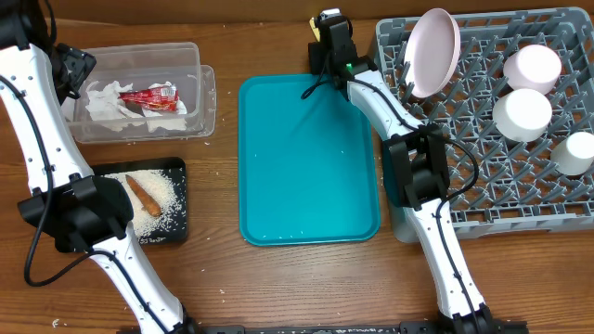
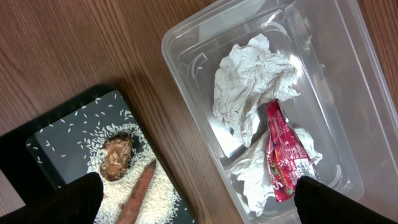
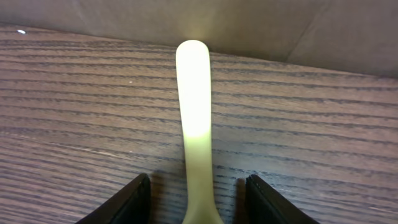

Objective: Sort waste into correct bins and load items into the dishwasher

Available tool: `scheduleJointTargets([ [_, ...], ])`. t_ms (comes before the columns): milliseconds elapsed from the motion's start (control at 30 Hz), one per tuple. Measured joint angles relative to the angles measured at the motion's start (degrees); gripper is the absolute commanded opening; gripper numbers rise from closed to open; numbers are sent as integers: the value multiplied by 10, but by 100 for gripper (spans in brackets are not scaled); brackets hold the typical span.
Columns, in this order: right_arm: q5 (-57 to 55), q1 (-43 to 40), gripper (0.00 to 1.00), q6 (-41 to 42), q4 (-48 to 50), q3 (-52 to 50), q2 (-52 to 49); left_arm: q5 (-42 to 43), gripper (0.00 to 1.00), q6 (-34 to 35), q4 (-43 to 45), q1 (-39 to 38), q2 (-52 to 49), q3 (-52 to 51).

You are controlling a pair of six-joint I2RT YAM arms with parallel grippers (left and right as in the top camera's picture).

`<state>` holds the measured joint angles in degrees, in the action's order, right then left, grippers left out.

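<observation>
My right gripper (image 3: 198, 199) is low over the wooden table at the far edge (image 1: 327, 32), open, its jaws on either side of the pale yellow spoon (image 3: 194, 99) with a gap on each side. My left gripper (image 2: 199, 205) hangs wide open and holds nothing, above the gap between the clear tub (image 2: 186, 81) and the black tray (image 2: 56, 149). The tub holds crumpled napkins (image 2: 252, 81) and a red wrapper (image 2: 283, 155). Rice (image 2: 155, 199), a brown stick (image 2: 140, 193) and a brown lump (image 2: 116, 157) lie in the black tray.
The grey rack (image 1: 483, 199) at the right carries an upright plate (image 1: 434, 51), two bowls (image 1: 532, 67) (image 1: 522, 114) and a white cup (image 1: 577, 153). A teal tray (image 1: 306, 158) lies in the middle. A wall stands just behind the spoon.
</observation>
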<state>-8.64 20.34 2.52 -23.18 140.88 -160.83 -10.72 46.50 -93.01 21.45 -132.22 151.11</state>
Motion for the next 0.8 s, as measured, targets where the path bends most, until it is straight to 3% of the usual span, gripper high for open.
scheduleJointTargets([
  [367, -25, 3, 50, -38, -16, 0, 0, 0, 100, 0, 0, 0, 0, 0],
  [800, -28, 19, 38, -56, -8, 0, 0, 0, 100, 0, 0, 0, 0, 0],
])
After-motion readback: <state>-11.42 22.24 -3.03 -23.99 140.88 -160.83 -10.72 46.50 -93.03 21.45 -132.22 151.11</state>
